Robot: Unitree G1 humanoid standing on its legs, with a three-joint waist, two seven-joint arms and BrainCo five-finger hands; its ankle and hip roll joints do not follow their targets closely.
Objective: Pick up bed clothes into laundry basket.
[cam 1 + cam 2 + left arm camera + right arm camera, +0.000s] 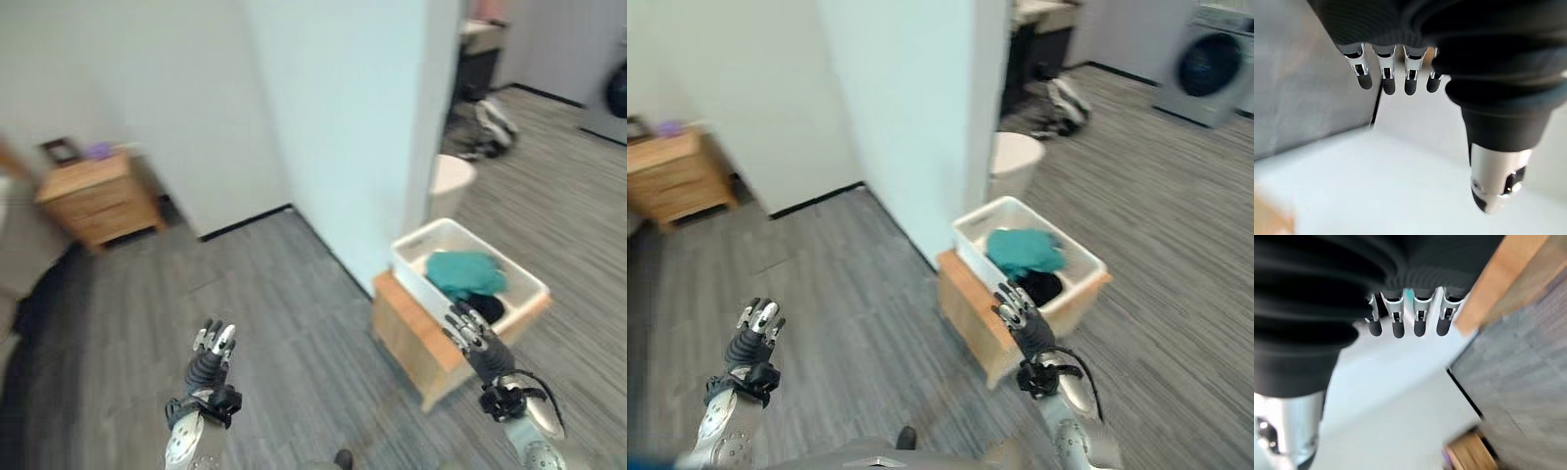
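Basket (529,284) white, on wooden bench (416,338), teal cloth (465,272) inside | left hand (209,364) fingers relaxed, empty | right hand (478,338) fingers relaxed, empty, near basket

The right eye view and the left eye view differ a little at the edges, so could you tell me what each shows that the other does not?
The right eye view shows more of a washing machine at the far right. The left eye view shows more of a small dark frame on the wooden nightstand. Both share the white laundry basket holding teal cloth on a wooden stand, the left hand and the right hand, both open and empty.
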